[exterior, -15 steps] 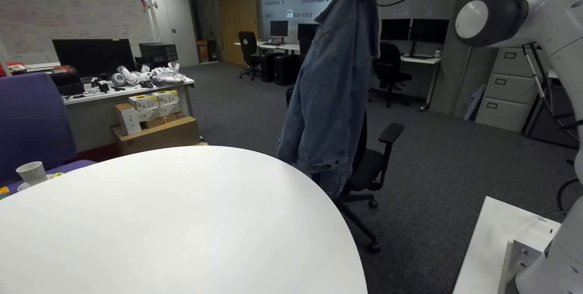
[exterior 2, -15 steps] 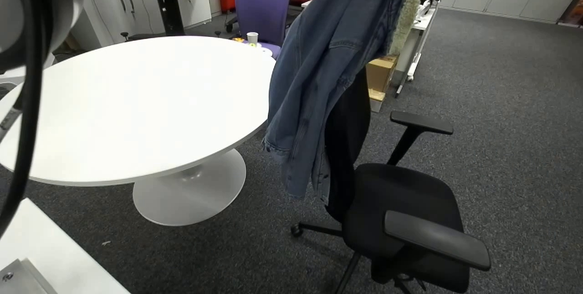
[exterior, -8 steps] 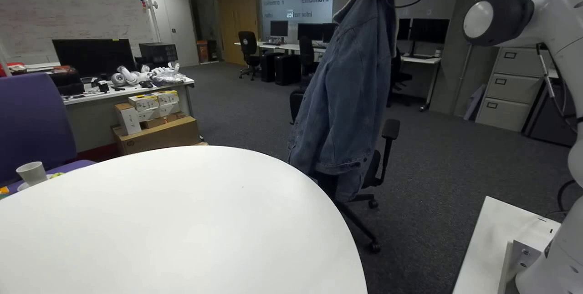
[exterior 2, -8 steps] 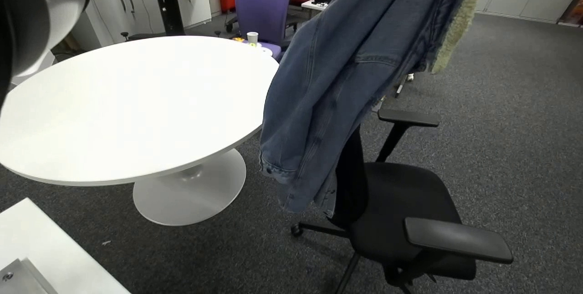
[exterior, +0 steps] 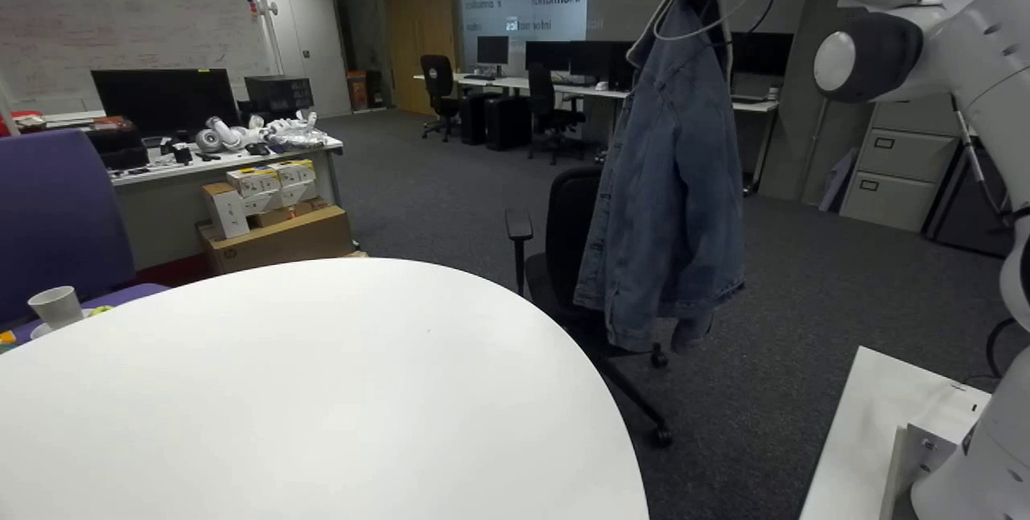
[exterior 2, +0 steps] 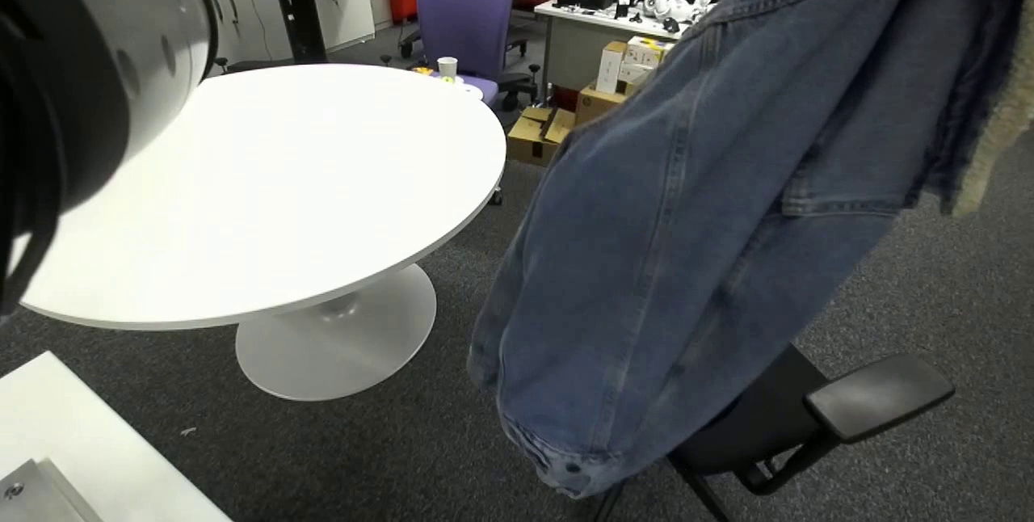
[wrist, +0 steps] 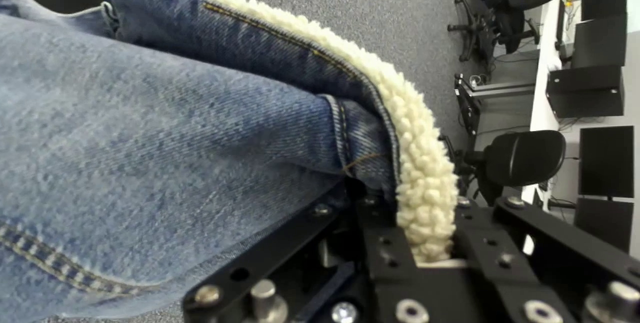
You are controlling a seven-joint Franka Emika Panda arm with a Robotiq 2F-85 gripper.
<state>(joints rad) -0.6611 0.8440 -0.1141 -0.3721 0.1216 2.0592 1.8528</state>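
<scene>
Denim jkt (exterior: 672,174) is clamped by its fleece collar (wrist: 425,178) in the gripper (wrist: 422,213); blk chair (exterior: 571,218) is partly hidden behind, contact w/ it unclear.

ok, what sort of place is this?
Probably a shared office or computer lab: computer monitors, a whiteboard covered in writing, and a filing cabinet.

The jacket (exterior: 668,174) is blue — its fleece (wrist: 407,118) cream — and the table (exterior: 362,391) plain white.
</scene>
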